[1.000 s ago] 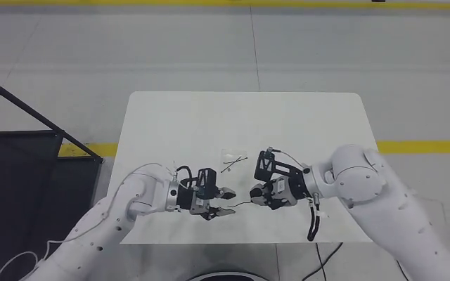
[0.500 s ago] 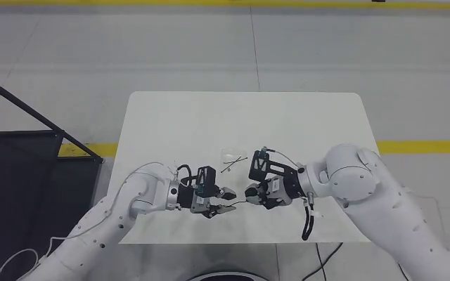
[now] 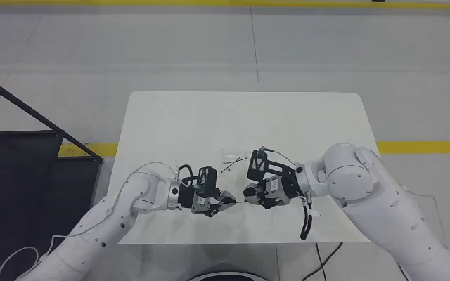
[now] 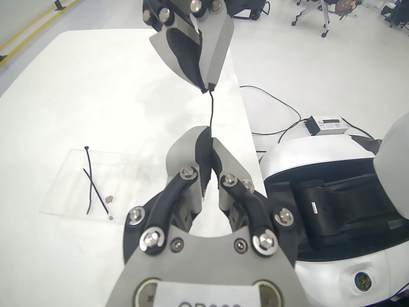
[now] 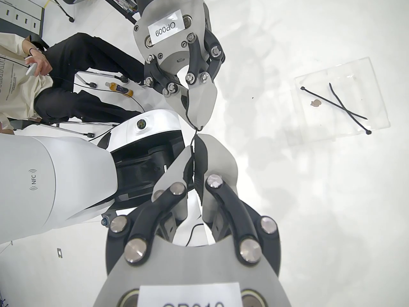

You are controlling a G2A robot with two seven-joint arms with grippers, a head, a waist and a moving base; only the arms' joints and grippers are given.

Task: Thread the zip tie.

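The left gripper (image 4: 209, 143) and right gripper (image 4: 206, 88) are each pinching one end of the black zip tie (image 4: 211, 110). They are hovering tip to tip over the tabletop's (image 3: 295, 119) robot-side edge.

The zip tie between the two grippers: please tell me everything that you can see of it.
The zip tie is a thin black strip, plastic by its look. It is held in the air above the white table, almost straight between both grippers. The left gripper pinches one end in its fingers, the right gripper the other. A short middle part is bare; no loop is formed.
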